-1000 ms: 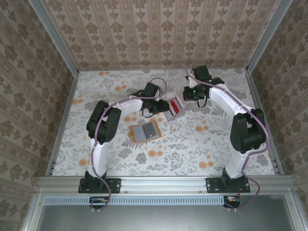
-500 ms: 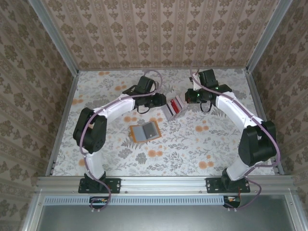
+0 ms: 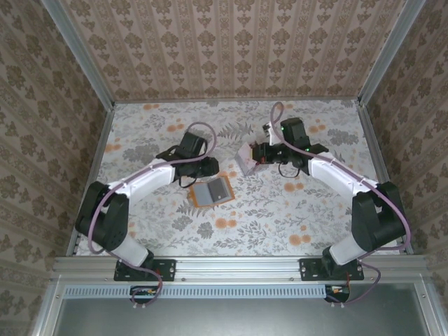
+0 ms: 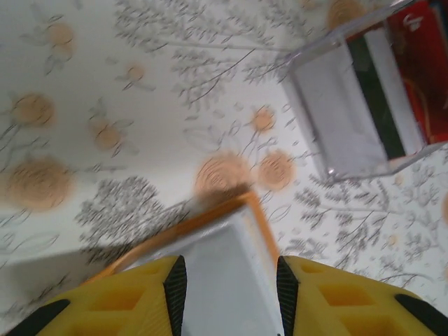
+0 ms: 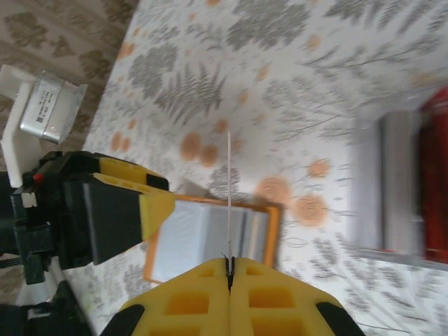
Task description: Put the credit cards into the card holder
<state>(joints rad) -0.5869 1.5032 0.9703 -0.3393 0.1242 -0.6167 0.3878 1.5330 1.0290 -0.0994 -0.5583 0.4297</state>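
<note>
Desk (image 3: 301, 210) seen from above: floral covering, with the card holder (image 3: 211, 190) laid open and flat near the middle, grey lining up and orange rim showing. The left gripper (image 3: 204, 173) is placed at the holder's 11 o'clock, over its far edge. A clear stand (image 3: 245, 162) is found at the holder's 1 o'clock. The right gripper (image 3: 260, 154) is set at the stand's 3 o'clock, close against it.

Left wrist view: the fingers (image 4: 140, 294) are seen spread, with the holder's grey lining and orange corner showing in the gap beyond them. The holder is wider than that gap, so it is not pinched. Whether the pads press on it cannot be told. The stand (image 4: 336, 112) is noted at 2 o'clock, with credit cards (image 4: 427, 70) stood in it, a red one outermost and a dark one beside it.

Right wrist view: the right gripper (image 5: 229, 269) is pressed together on one credit card (image 5: 229, 182), seen edge-on as a thin pale line pointing to 12 o'clock over the open holder (image 5: 196, 241). One of the left gripper's fingers (image 5: 150, 206) is seen at 9 o'clock, over the holder's left part. The stand is blurred at 3 o'clock.

Handling, as judged: the card is taken to be light, stiff, thin and slick. It is best pinched by one short end, with the rest left free to lead into a pocket. The holder is judged soft and light, so it is likely to slide or fold unless it is held down away from the pocket mouth.
</note>
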